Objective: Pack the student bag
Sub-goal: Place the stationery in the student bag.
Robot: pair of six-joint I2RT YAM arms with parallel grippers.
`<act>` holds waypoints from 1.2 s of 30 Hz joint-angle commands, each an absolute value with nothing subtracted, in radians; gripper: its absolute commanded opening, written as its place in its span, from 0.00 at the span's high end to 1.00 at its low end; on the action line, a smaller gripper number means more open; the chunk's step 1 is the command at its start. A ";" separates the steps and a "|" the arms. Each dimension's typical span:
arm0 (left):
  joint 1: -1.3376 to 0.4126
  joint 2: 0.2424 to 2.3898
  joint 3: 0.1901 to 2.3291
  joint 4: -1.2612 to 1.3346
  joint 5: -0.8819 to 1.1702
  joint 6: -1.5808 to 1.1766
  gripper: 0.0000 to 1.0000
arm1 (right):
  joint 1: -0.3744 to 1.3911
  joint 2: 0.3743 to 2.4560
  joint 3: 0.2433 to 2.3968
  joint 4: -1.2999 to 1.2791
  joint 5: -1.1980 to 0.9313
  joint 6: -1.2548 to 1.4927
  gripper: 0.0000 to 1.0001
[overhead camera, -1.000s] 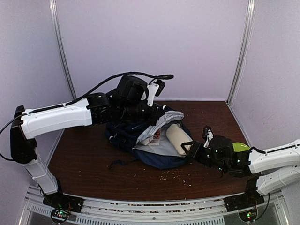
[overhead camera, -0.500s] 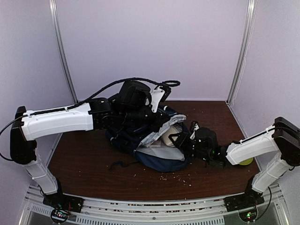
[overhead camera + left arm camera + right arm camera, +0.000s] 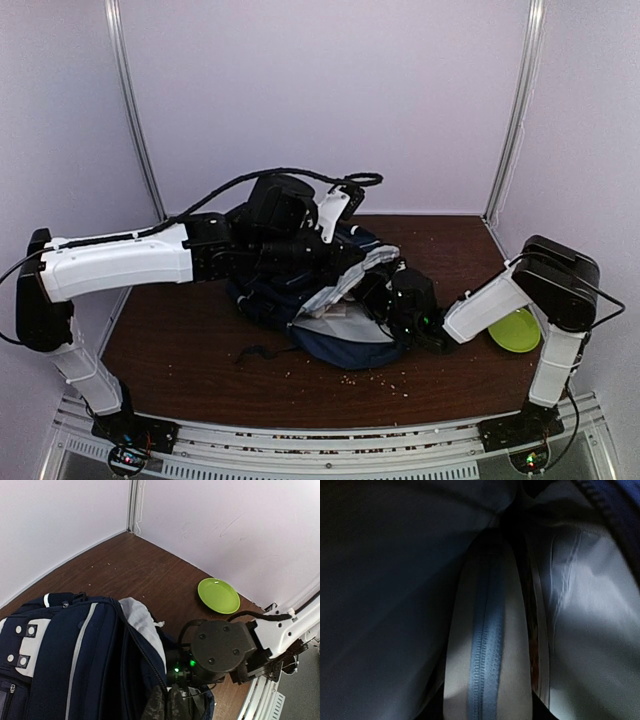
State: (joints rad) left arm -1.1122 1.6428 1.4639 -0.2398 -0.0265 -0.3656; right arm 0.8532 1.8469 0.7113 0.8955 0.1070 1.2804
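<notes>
The student bag (image 3: 268,292), navy with white trim, lies in the middle of the table with its mouth facing right. My left gripper (image 3: 167,702) is shut on the zipper edge of the bag's upper flap and holds it up, so the light grey lining (image 3: 335,325) shows. My right gripper (image 3: 388,298) reaches into the opening, its fingers hidden from above. Its wrist view is filled by a cream pouch with a blue zipper (image 3: 490,655), held between the jaws inside the grey lining (image 3: 590,630).
A lime green plate (image 3: 515,330) lies on the table at the right, behind the right arm. Crumbs (image 3: 370,375) are scattered in front of the bag. A dark strap (image 3: 255,350) trails out at the bag's front left.
The right arm has swung left and pushed the cream pouch into the bag's opening; from above the pouch no longer shows. The left gripper keeps holding the flap.
</notes>
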 commanded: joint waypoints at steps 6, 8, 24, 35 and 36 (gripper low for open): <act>-1.144 1.536 1.432 0.020 0.051 -0.397 1.00 | 0.803 1.970 0.868 0.918 0.129 1.319 0.51; -1.144 1.531 1.425 0.018 0.049 -0.397 1.00 | 0.800 1.984 0.893 0.873 0.093 1.303 0.39; -1.143 1.533 1.461 -0.072 -0.224 -0.404 1.00 | 0.798 1.700 0.786 0.475 0.022 1.150 0.06; -1.143 1.553 1.477 -0.065 -0.196 -0.419 1.00 | 0.827 1.634 0.725 0.454 0.004 1.070 0.33; -1.143 1.553 1.477 -0.063 -0.188 -0.419 1.00 | 0.828 1.642 0.728 0.462 0.001 1.071 0.42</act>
